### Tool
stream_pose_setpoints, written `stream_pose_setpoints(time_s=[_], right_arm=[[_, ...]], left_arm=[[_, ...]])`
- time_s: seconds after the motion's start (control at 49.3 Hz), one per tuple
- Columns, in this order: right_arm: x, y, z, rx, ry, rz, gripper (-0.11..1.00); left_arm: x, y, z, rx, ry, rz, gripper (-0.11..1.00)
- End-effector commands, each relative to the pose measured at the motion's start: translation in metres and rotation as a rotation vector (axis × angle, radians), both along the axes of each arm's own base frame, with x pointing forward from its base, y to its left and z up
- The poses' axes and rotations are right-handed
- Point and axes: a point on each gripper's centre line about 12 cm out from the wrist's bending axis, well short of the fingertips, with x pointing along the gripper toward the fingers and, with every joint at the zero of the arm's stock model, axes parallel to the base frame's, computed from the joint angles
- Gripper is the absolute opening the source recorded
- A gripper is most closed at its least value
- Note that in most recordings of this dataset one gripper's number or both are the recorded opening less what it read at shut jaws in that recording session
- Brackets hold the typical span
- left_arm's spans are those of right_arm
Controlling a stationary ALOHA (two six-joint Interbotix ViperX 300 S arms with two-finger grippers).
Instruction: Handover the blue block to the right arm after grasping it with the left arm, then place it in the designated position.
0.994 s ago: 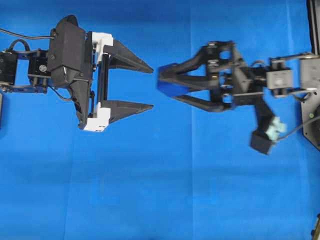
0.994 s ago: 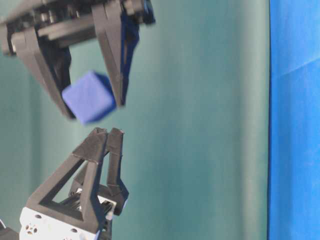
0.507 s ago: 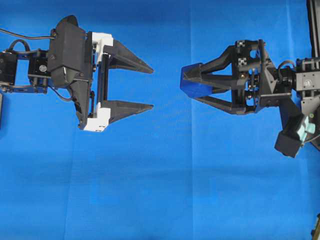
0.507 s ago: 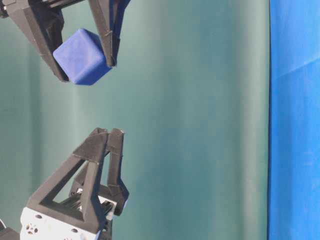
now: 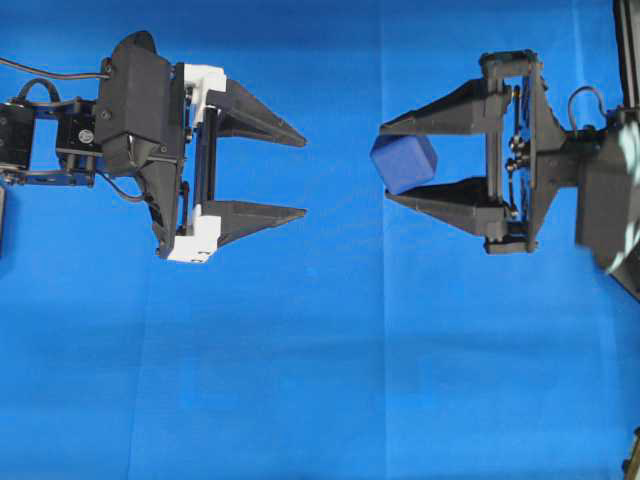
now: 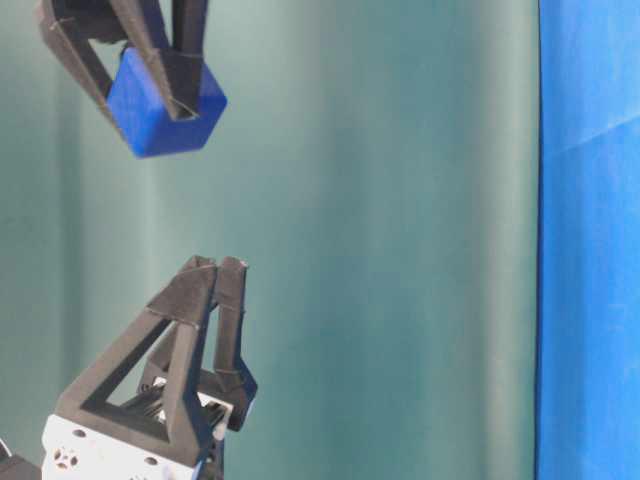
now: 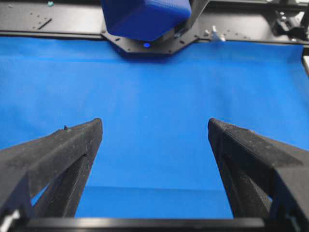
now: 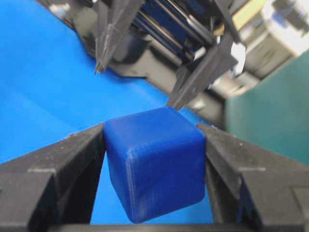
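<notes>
Your right gripper (image 5: 385, 160) has the blue block (image 5: 404, 163) pinched between the tips of its two black fingers, with the jaws about half closed around it. In the overhead view the block sits at the fingertips, toward the right half of the worktop (image 5: 320, 380), and is turned so that one corner points toward the left gripper. The right wrist camera confirms the hold: the block (image 8: 155, 163) fills the gap between both fingers, touching each of them, with its rounded edges and faint layer lines showing.

Your left gripper (image 5: 303, 175) stands with its jaws spread wide and holds nothing. Its fingers with the white pieces at their base point toward the right gripper, and a clear stretch of blue cloth (image 5: 340, 300) shows between the two sets of fingertips, so the grippers are apart and not touching.

From the table-level view the block (image 6: 165, 100) hangs in the upper left corner of the picture, gripped by the right fingers, while the left gripper (image 6: 215, 265) sits below it in that picture, separated from it by the green backdrop (image 6: 400, 250). The block is clear of the cloth there.

Through the left wrist camera you see the block (image 7: 145, 17) at the top edge, ahead of the two parted left fingers (image 7: 63, 150), well away from them.
</notes>
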Motion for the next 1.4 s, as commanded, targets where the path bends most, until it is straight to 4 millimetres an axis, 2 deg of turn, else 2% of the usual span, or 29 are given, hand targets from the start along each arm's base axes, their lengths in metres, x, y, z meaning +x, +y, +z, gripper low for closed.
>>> stream_pose_setpoints(time_s=[0.0, 0.223, 0.406, 1.379], right_arm=[[-0.0018, -0.0002, 0.0066, 0.124, -0.009, -0.019, 0.52], [-0.0024, -0.0011, 0.0022, 0.409, 0.029, -0.068, 0.52], [-0.0024, -0.0012, 0.0019, 0.523, 0.032, -0.085, 0.52], [-0.0027, -0.0014, 0.0003, 0.528, 0.045, -0.091, 0.52]], left_arm=[[-0.0030, 0.0006, 0.0115, 0.000, -0.034, 0.002, 0.93], [-0.0028, 0.0006, 0.0123, 0.001, -0.037, 0.001, 0.93], [-0.0024, 0.0005, 0.0122, 0.004, -0.040, 0.001, 0.93], [-0.0027, -0.0005, 0.0126, 0.000, -0.040, -0.001, 0.93]])
